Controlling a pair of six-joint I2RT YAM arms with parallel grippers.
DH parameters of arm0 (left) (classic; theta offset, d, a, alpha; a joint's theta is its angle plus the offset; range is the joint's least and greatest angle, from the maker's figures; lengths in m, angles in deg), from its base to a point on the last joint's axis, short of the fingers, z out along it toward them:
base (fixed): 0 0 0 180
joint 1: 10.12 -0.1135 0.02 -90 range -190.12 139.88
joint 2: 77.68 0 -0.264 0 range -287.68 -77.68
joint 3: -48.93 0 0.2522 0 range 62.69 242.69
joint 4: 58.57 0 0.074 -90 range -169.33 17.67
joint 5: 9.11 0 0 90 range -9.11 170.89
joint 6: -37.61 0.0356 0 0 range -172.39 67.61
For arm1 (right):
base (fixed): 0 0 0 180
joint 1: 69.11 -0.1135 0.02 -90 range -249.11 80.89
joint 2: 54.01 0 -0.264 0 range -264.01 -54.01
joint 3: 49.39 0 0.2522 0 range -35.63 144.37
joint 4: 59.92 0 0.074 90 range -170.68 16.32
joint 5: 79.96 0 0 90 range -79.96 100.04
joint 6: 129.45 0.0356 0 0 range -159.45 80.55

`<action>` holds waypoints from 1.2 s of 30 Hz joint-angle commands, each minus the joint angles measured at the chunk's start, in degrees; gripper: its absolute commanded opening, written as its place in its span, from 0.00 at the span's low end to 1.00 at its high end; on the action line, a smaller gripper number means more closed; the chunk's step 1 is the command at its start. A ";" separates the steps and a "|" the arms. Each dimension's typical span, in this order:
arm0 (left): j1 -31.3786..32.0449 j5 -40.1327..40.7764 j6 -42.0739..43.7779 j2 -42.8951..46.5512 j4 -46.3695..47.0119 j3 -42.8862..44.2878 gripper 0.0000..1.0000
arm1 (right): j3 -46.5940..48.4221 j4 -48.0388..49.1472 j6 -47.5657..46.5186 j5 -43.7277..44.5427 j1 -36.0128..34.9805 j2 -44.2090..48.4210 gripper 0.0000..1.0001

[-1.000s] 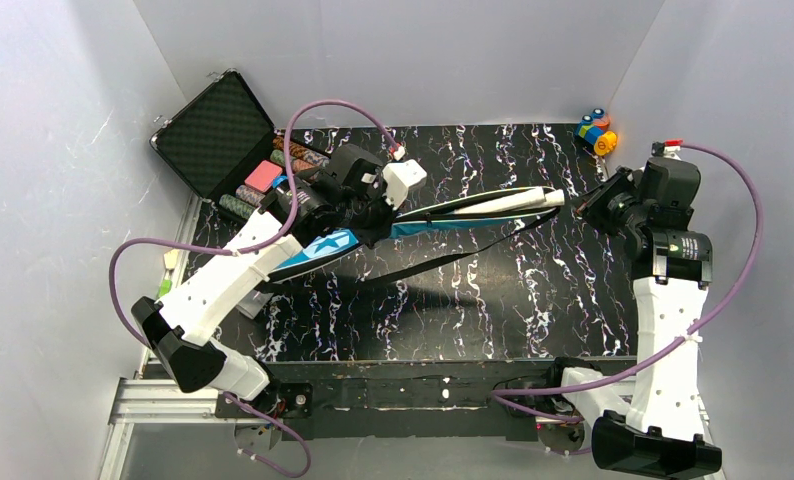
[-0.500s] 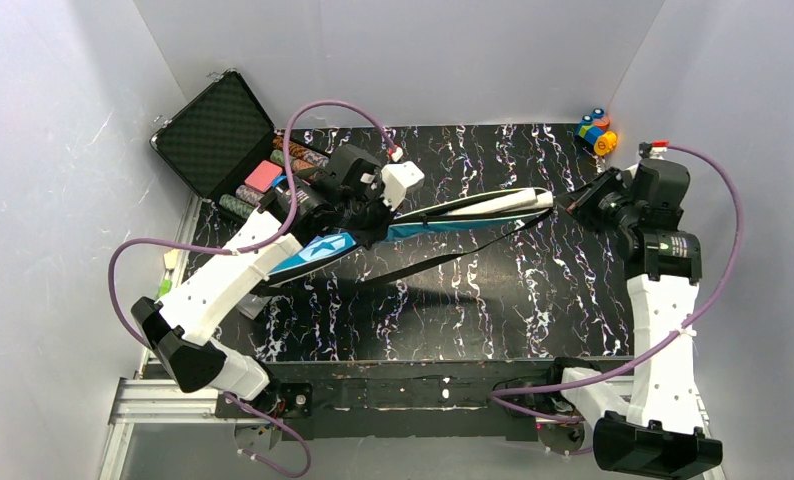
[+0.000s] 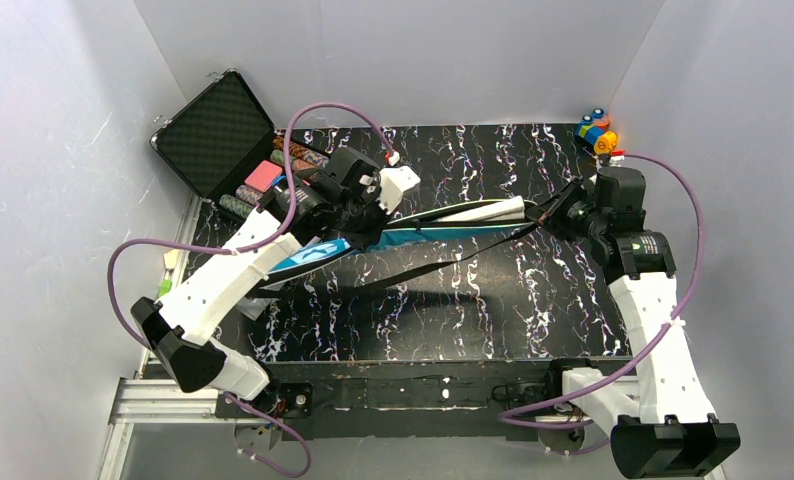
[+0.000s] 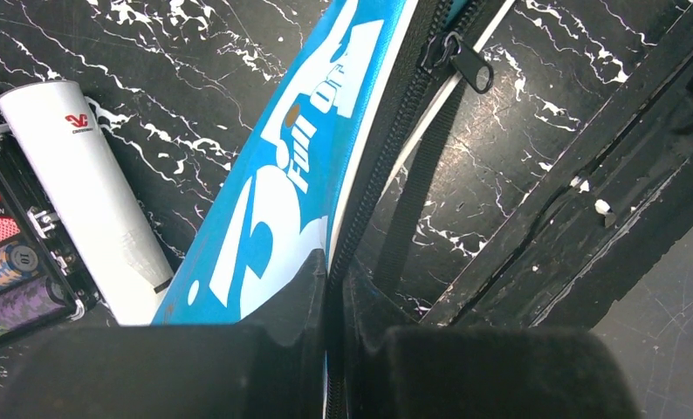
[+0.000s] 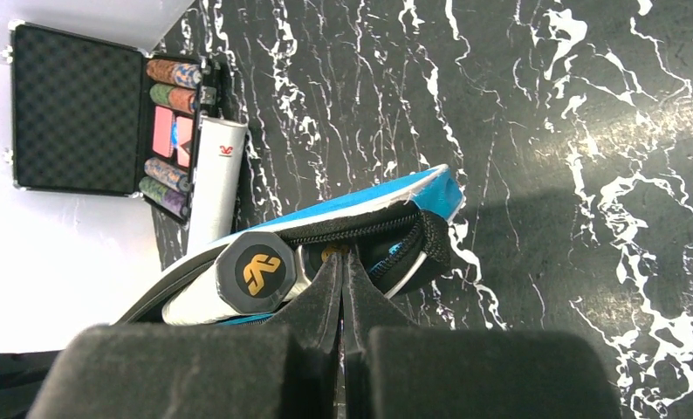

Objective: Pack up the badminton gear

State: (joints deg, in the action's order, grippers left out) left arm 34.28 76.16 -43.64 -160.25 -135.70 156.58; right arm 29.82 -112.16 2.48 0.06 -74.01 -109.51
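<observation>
The left arm holds the blue racket bag (image 3: 423, 228) edge-up just over the marbled worktop (image 3: 493, 300).
The left jaws are clamped shut on the bag's zip edge towards its wide end. The right jaws, shut and empty, push into the open narrow end, beside a protruding racket handle (image 5: 262, 272). The white tube (image 4: 85, 192) lies against the chip case (image 5: 81, 109).

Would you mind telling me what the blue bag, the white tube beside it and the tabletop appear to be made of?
The blue bag looks like synthetic fabric with a slight sheen, printed white, edged by a black zip. The white tube seems smooth matte card or plastic; I cannot tell which. The tabletop looks like glossy black marble-patterned laminate or film, judging by its glare.
</observation>
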 commanded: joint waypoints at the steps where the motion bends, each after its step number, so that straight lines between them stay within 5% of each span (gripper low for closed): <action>1: 0.63 -4.03 -0.98 2.48 8.26 4.21 0.00 | 0.39 -1.01 -0.41 0.36 -1.62 0.23 0.01; 5: 0.60 -3.72 -0.96 2.73 8.28 3.98 0.00 | 7.59 -8.97 -5.18 7.43 0.51 -1.22 0.02; 8: 0.65 -3.58 -0.85 2.82 8.27 3.64 0.00 | 11.89 -10.40 -7.02 9.62 2.17 -0.89 0.14; 17: 0.61 -3.88 -0.89 2.82 8.33 3.76 0.00 | 19.02 -8.44 -5.22 4.23 2.38 -0.71 0.22; 31: 0.66 -3.90 -0.97 2.41 8.25 4.43 0.00 | 13.23 -3.36 -1.71 -0.84 -0.83 -2.60 0.01; 36: 0.66 -4.10 -1.12 1.97 8.25 5.29 0.00 | 8.89 -2.25 0.01 0.49 -5.53 -2.43 0.01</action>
State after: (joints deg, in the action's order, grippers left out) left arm 34.61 74.87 -43.88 -160.25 -132.90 157.43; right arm 42.19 -116.97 0.32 2.25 -75.57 -112.25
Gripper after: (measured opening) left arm 0.043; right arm 0.022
